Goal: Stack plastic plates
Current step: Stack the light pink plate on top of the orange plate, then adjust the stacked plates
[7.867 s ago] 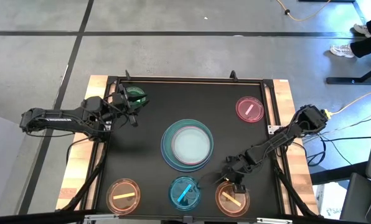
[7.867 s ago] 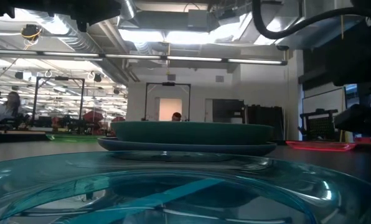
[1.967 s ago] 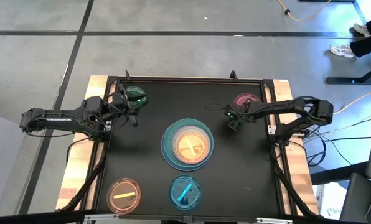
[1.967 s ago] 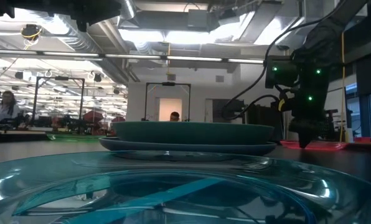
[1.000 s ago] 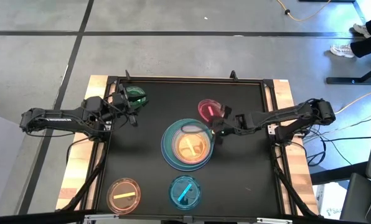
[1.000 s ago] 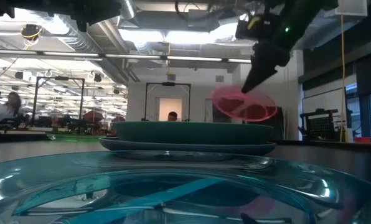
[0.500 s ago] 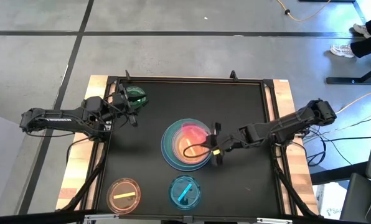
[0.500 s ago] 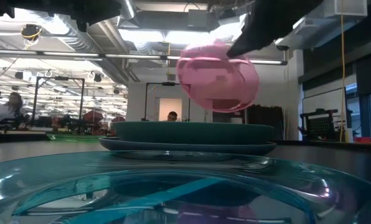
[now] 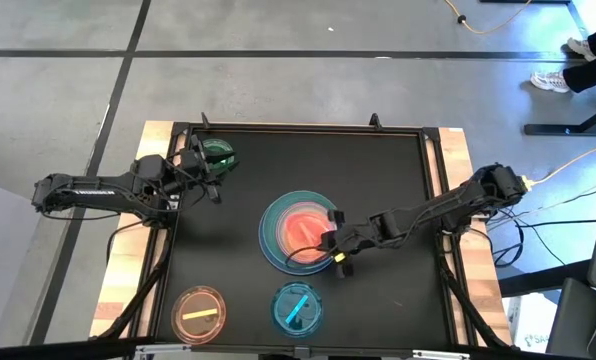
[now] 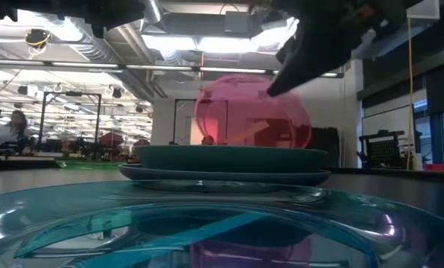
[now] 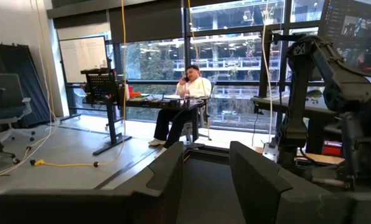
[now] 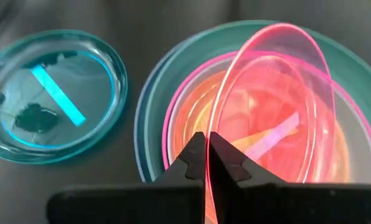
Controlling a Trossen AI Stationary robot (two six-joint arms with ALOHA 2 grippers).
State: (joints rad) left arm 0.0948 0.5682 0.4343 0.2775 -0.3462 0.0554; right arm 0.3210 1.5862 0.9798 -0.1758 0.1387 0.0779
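Right gripper fingers pressed together on the near rim of a small translucent pink round plastic plate with a pale stripe across its floor, thin edge pinched between the two dark tips. Plate held tilted, rim-up on the held side, far rim lowered; open face turned toward the stack beneath and partly toward the wrist camera; stripe running diagonally away from the fingers. No long axis proper, plate being round; the stripe is the only directional mark. Directly beneath, a central stack: small translucent orange plate inside larger opaque pink, teal and blue plates, nested concentric. In the low view, pink plate standing steeply above the teal rim, lower edge at or just inside it; contact not certain. Judged light, thin, fairly stiff with some flex, smooth and slippery; a rim pinch is the only workable hold, and a shallow one liable to let the plate swing or slip. Judged not fragile; a short drop into the stack tolerable, but a tilted release may leave it resting askew. Levelling before release advised. Outward on the black tabletop: translucent blue striped plate near the front edge, second translucent orange striped plate at the front left, the blue one right next to the stack, the orange one well apart from it. Left gripper waiting at the far left, just beside a small translucent green plate; fingers spread, holding nothing.
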